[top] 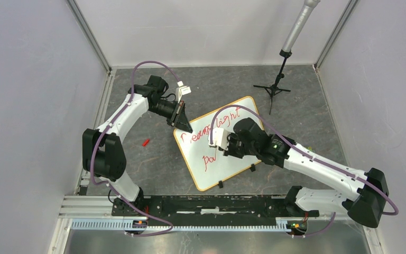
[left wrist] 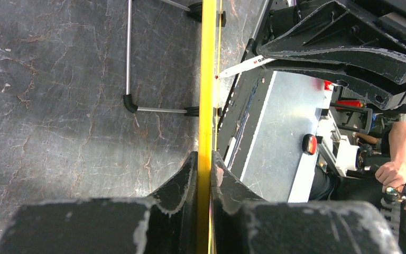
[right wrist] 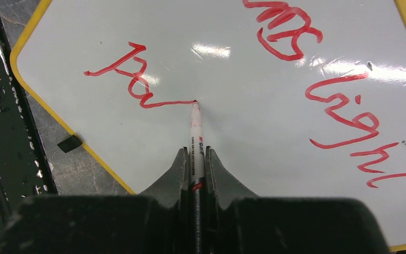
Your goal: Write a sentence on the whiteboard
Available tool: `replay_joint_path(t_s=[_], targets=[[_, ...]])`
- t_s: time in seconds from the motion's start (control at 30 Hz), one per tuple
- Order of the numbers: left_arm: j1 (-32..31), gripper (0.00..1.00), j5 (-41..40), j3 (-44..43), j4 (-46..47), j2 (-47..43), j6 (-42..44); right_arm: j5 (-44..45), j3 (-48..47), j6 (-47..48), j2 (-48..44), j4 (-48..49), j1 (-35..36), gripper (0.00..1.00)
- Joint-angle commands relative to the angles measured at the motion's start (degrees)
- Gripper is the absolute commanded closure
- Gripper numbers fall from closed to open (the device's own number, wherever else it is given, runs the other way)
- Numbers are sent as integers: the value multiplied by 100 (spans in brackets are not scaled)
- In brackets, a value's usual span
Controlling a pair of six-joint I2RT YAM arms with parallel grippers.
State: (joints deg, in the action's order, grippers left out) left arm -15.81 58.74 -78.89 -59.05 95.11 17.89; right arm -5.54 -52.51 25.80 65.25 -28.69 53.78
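The right pincer (right wrist: 195,154) is clamped on a red marker (right wrist: 196,132), whose tip touches the whiteboard (top: 218,173) at the end of a lower line that so far reads roughly "pa". The board lies slanted on the dark surface (top: 153,169), just beyond the arms' bases, a near corner toward them.

The step in hand looks like finishing that second line. To do it well, the tip should press lightly and evenly, with strokes sized to match the upper words of the sentence (top: 227,117), "dreams light". It should run parallel to them so the two lines do not cross.

Room is the concern. The lower line starts close to the near-left rim, but white space opens to the right of the tip before the upper words. The rest of the word has to fit in that space, short of the near-right rim.

Further off, the left pincer (left wrist: 205,159) is closed on the yellow rim (left wrist: 208,79) at the board's far-left edge, pinning it; its grip should hold firm against the drag of the marker.

A small red cap (top: 146,142) lies on the surface left of the board, well apart. At the far right a tripod (top: 275,87) stands clear of the board's far corner.
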Motion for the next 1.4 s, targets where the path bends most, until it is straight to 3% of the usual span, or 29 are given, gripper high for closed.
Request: replay_joint_path(t_s=[0.0,0.67,1.37], targets=[[-11,98,-231,-58,25,110,139,56,-279,11,31,193,-60,100],[-9,98,-267,-65,24,99,139,-439,571,89,-223,-119,41,100],[-10,97,-250,-118,25,104,108,36,-357,127,-124,-76,-249,100]])
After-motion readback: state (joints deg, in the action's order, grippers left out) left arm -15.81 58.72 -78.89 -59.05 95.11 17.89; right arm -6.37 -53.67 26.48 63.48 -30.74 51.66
